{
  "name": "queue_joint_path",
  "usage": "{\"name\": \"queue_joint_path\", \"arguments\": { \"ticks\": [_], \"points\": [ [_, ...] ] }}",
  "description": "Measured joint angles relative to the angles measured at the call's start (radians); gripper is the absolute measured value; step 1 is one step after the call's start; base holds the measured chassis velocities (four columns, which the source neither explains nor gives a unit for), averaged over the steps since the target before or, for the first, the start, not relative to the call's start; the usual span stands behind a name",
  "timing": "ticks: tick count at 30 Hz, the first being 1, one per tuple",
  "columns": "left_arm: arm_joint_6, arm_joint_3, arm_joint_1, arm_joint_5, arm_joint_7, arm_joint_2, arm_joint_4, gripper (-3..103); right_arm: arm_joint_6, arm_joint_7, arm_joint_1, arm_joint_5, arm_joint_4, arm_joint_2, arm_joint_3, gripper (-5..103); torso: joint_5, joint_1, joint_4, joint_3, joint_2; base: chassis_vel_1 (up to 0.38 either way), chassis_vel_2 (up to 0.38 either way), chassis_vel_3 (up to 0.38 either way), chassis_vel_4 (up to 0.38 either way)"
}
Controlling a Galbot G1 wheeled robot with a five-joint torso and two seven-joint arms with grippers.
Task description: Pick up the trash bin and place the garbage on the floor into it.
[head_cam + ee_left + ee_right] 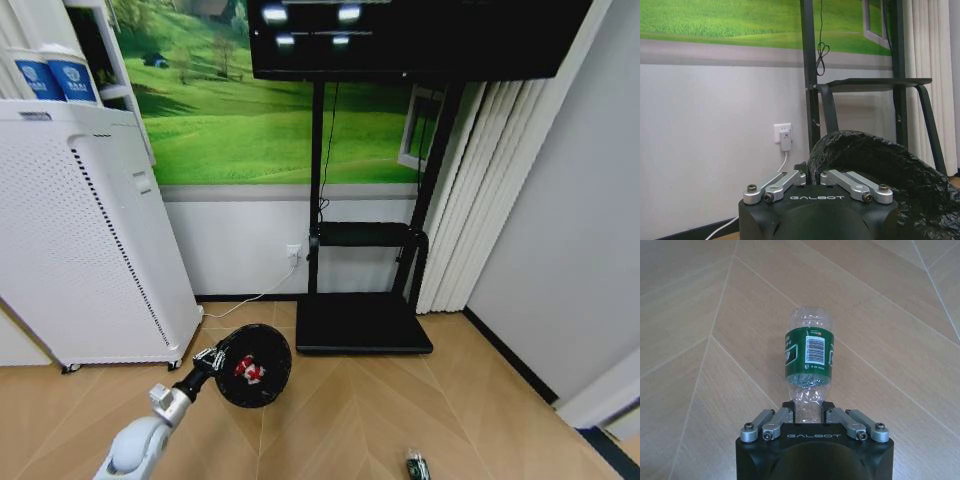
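The black trash bin (262, 375) hangs tilted above the wood floor, its mouth facing the head camera. My left gripper (212, 357) is shut on its rim; in the left wrist view the gripper (810, 176) pinches the black liner bag (875, 160). One piece of garbage, a red-and-white wrapper ball (249, 371), lies inside the bin. Another piece, a small clear bottle with a green label (809, 355), is held above the floor with my right gripper (808, 409) shut on its lower end. In the head view this bottle (416, 466) shows low, right of the bin.
A tall white perforated appliance (80, 250) stands at the left, with blue-and-white cups (55, 75) on top. The black screen stand's base (362, 325) lies just behind the bin. A wall socket (293, 254) with a white cable is in the middle; a curtain (470, 200) and a grey wall (560, 220) close off the right.
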State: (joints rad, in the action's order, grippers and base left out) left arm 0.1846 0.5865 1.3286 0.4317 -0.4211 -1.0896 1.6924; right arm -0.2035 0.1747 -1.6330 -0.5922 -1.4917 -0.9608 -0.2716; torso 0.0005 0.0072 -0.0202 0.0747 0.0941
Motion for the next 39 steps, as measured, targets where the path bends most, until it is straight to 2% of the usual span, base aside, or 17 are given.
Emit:
{"name": "queue_joint_path", "arguments": {
  "ticks": [5, 11, 13, 15, 17, 20, 23, 24, 26, 27, 29, 30, 32, 39],
  "points": [
    [0.000, -0.011, -0.004, -0.004, 0.000, -0.002, -0.005, 7, 0.005, -0.028, -0.008, 0.002, -0.020, 0.004, -0.018, 19, -0.0004, 0.000, 0.0000, 0.000, 0.000, 0.000, 0.000, 0.000, 0.000],
    [-0.006, -0.049, -0.016, -0.007, 0.008, -0.005, -0.013, 7, 0.014, -0.058, -0.024, -0.002, -0.110, 0.004, -0.069, 19, -0.0003, 0.000, -0.0002, 0.000, 0.000, 0.000, 0.000, 0.000, 0.000],
    [-0.024, -0.078, -0.011, 0.021, 0.029, -0.009, -0.027, 7, 0.031, -0.099, -0.017, -0.019, -0.302, 0.021, -0.112, 19, -0.0005, 0.000, 0.0001, 0.000, 0.000, 0.000, 0.000, 0.000, 0.000],
    [-0.027, -0.084, -0.011, 0.024, 0.032, -0.010, -0.033, 7, 0.030, -0.106, -0.014, -0.037, -0.344, 0.029, -0.113, 19, -0.0011, 0.000, 0.0004, 0.000, 0.000, 0.000, 0.000, 0.000, 0.000],
    [-0.041, -0.118, -0.030, 0.042, 0.048, -0.009, -0.047, 7, 0.025, -0.134, -0.006, -0.065, -0.460, 0.043, -0.119, 19, -0.0005, 0.000, 0.0010, 0.000, 0.000, 0.000, 0.000, 0.000, 0.000],
    [-0.053, -0.162, -0.063, 0.067, 0.064, 0.003, -0.061, 7, 0.023, -0.155, -0.010, -0.066, -0.543, 0.045, -0.123, 19, -0.0007, 0.000, 0.0003, 0.000, 0.000, 0.000, 0.000, 0.000, 0.000],
    [-0.072, -0.267, -0.139, 0.120, 0.073, 0.038, -0.099, 7, 0.021, -0.168, -0.041, -0.063, -0.651, 0.039, -0.123, 19, -0.0008, 0.000, -0.0002, 0.000, 0.000, 0.000, 0.000, 0.000, 0.000],
    [-0.072, -0.267, -0.139, 0.120, 0.073, 0.038, -0.099, 7, 0.021, -0.168, -0.041, -0.063, -0.651, 0.039, -0.123, 19, -0.0008, 0.000, -0.0002, 0.000, 0.000, 0.000, 0.000, 0.000, 0.000],
    [-0.077, -0.365, -0.193, 0.133, 0.038, 0.072, -0.131, 7, 0.027, -0.194, -0.070, -0.038, -0.694, 0.026, -0.116, 19, -0.0007, 0.000, -0.0001, 0.000, 0.000, 0.000, 0.000, 0.000, 0.000],
    [-0.077, -0.365, -0.193, 0.133, 0.038, 0.072, -0.131, 7, 0.027, -0.194, -0.070, -0.038, -0.694, 0.026, -0.116, 19, -0.0007, 0.000, -0.0001, 0.000, 0.000, 0.000, 0.000, 0.000, 0.000],
    [-0.072, -0.449, -0.233, 0.123, -0.017, 0.089, -0.159, 7, 0.044, -0.231, -0.074, 0.012, -0.688, 0.012, -0.099, 19, -0.0005, 0.000, -0.0002, 0.000, 0.000, 0.000, 0.000, 0.000, 0.000],
    [-0.072, -0.449, -0.233, 0.123, -0.017, 0.089, -0.159, 7, 0.044, -0.231, -0.074, 0.012, -0.688, 0.012, -0.099, 19, -0.0005, 0.000, -0.0002, 0.000, 0.000, 0.000, 0.000, 0.000, 0.000],
    [-0.061, -0.524, -0.259, 0.121, -0.062, 0.092, -0.172, 7, 0.058, -0.254, -0.067, 0.048, -0.668, -0.005, -0.080, 19, -0.0003, 0.000, -0.0002, 0.000, 0.000, 0.000, 0.000, 0.000, 0.000],
    [-0.053, -0.619, -0.311, 0.178, -0.106, 0.090, -0.174, 7, 0.062, -0.271, -0.048, 0.062, -0.644, -0.012, -0.052, 19, -0.0003, 0.000, -0.0001, 0.000, 0.000, 0.000, 0.000, 0.000, 0.000]
  ]
}}
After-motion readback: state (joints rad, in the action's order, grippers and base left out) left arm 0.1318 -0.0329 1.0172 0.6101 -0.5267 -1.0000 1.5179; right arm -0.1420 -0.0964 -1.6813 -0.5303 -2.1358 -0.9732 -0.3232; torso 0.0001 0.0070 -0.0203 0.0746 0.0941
